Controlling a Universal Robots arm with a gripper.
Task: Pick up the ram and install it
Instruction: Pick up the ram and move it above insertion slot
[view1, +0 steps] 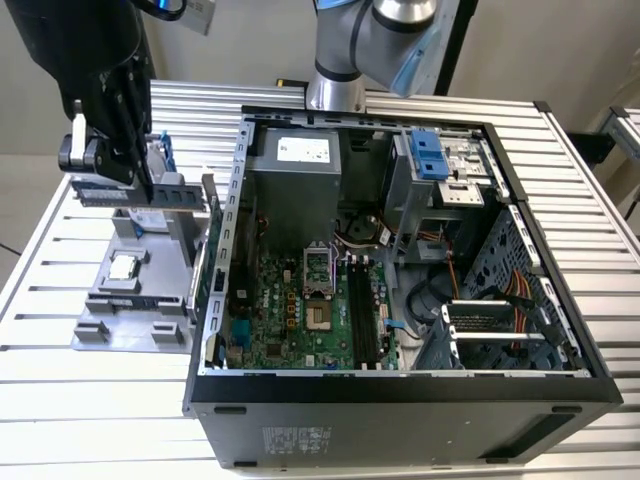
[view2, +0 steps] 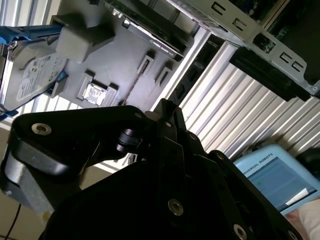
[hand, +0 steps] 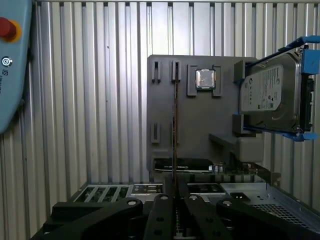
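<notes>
The ram (view1: 175, 192) is a long grey stick held level in the exterior view, just above the grey holder plate (view1: 130, 320) on that view's left. My black gripper (view1: 135, 178) is shut on it from above. In the first wrist view the ram (hand: 175, 125) appears edge-on as a thin dark line running out from between the fingertips of the gripper (hand: 175, 197), over the grey holder plate (hand: 165, 110). In the exterior view the open computer case (view1: 230, 200) stands to the gripper's right, with the green motherboard (view1: 290, 320) and its long black memory slots (view1: 365, 310) inside.
On the holder plate sit a square processor chip (hand: 205, 78) and a silver hard drive in a blue bracket (hand: 270, 92). A pale blue pendant with a red button (hand: 10, 60) lies on the ribbed metal table (hand: 90, 100). Cables and a drive cage (view1: 440, 170) crowd the case.
</notes>
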